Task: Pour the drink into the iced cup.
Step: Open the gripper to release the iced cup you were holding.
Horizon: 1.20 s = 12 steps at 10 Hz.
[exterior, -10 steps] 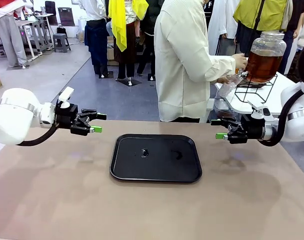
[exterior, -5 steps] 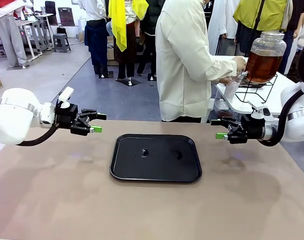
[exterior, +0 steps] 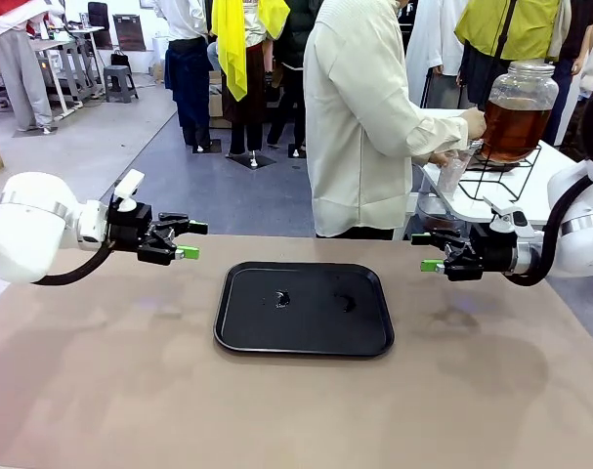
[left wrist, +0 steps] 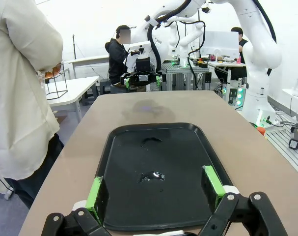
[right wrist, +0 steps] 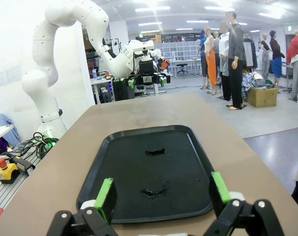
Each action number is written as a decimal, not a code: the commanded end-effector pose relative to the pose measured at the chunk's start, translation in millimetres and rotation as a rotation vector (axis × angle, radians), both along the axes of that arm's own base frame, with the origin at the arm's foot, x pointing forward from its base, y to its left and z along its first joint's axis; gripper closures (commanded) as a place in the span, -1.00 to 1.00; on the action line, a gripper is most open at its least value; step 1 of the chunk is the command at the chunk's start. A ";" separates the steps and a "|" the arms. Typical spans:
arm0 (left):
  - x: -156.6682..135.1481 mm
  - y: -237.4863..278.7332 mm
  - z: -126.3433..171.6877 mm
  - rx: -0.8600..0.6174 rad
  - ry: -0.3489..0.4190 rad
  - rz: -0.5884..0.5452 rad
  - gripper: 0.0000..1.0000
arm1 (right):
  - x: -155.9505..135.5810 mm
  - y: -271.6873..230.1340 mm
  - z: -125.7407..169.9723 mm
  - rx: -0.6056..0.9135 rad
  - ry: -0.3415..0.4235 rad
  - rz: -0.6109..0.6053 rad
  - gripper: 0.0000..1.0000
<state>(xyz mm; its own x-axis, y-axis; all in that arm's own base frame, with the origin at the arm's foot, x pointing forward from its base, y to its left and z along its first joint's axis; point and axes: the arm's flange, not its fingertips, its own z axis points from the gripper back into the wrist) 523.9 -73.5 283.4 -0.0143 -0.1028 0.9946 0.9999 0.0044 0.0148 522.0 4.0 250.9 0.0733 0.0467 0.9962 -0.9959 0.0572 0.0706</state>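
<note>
On brown table (exterior: 101, 391): black tray (exterior: 304, 308), wet spots; both jaws apart, empty; person (exterior: 364, 117) beyond.

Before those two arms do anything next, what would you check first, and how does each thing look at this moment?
1. Left gripper open, holding nothing: ok.
2. Right gripper open, holding nothing: ok.
3. Black tray lying between the grippers: ok; small wet spots on it.
4. Cup on the tray: not ok; the person holds it at the dispenser jar.
5. Drink in the cup: cannot tell.
6. Person's hands away from the arms: ok.
</note>
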 end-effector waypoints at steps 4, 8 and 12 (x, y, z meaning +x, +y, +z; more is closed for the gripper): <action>0.1 -1.4 4.4 0.001 -0.002 0.011 -1.00 | 0.6 0.5 3.2 0.000 -0.006 0.001 -1.00; 0.1 -1.4 4.4 0.001 -0.002 0.011 -1.00 | 0.6 0.5 3.2 0.000 -0.006 0.001 -1.00; 0.1 -1.4 4.4 0.001 -0.002 0.011 -1.00 | 0.6 0.5 3.2 0.000 -0.006 0.001 -1.00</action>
<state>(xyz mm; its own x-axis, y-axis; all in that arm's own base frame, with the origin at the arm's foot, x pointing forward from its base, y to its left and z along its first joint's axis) 523.9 -73.5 283.4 -0.0143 -0.1030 0.9946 0.9999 0.0045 0.0148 522.0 4.0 250.9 0.0733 0.0467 0.9962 -0.9959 0.0572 0.0706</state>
